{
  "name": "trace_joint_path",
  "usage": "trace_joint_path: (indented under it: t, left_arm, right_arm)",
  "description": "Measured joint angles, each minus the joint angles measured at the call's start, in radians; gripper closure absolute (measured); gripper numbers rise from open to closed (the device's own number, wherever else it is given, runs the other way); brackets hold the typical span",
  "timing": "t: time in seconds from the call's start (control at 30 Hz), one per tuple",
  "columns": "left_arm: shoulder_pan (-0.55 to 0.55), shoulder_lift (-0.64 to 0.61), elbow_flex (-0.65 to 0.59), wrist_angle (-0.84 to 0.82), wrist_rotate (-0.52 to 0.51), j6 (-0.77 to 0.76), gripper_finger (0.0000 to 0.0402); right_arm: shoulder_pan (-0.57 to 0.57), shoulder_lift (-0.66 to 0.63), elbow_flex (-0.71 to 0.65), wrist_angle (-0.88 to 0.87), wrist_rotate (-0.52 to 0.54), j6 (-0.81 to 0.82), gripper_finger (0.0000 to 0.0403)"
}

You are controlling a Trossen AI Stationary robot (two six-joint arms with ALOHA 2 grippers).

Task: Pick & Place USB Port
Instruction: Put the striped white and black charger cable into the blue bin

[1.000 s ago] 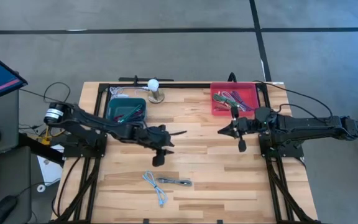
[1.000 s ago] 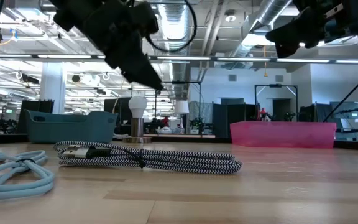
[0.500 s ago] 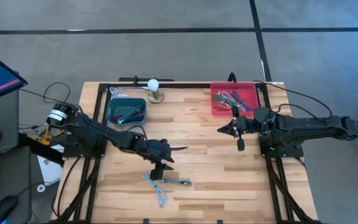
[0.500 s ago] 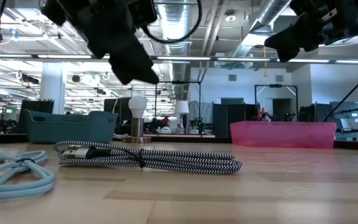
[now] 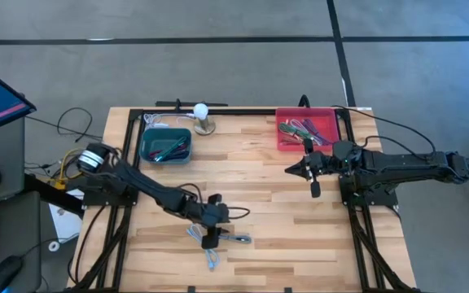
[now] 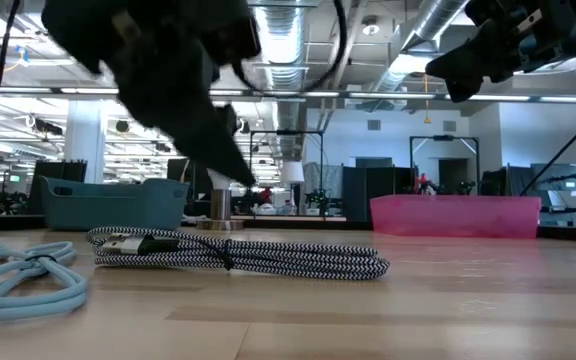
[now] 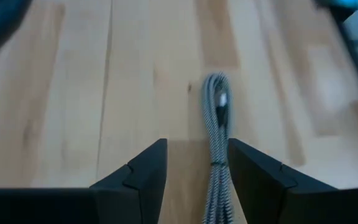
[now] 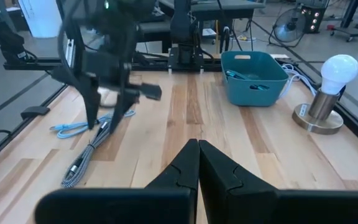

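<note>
A black-and-white braided USB cable (image 5: 231, 238) lies bundled on the table near its near edge, with a light blue cable (image 5: 207, 252) beside it. My left gripper (image 5: 212, 233) hangs open just above the braided cable (image 6: 238, 255). In the left wrist view the cable (image 7: 217, 137) runs between the two fingers, closer to one of them, without touching. My right gripper (image 5: 313, 181) is shut and waits in the air in front of the red bin (image 5: 307, 129), holding nothing.
A teal bin (image 5: 165, 145) with cables sits at the far left. A light bulb on a stand (image 5: 203, 119) is next to it. The red bin holds several cables. Bare wood lies between the two arms in the table's middle (image 5: 275, 212).
My left gripper has swung from the table's middle toward the near edge and come down. It now stands over the braided cable with its fingers on either side of it. The cables have not moved.
</note>
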Motion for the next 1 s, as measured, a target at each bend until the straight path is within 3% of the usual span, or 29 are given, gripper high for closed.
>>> trace_joint_path:
  t: [0.2,0.43,1.0]
  left_arm:
    - [0.000,0.058,0.000,0.000,0.005,-0.079,0.0235]
    - [-0.001,0.095,0.000,0.010,0.105,-0.198,0.0234]
    - [-0.001,0.155,0.004,0.045,0.140,-0.286,0.0240]
  right_arm:
    - [0.000,0.000,0.000,0.000,-0.003,0.004,0.0403]
    - [0.000,0.000,0.000,-0.004,-0.003,0.003,0.0403]
    - [0.000,0.000,0.000,-0.026,-0.003,0.003,0.0403]
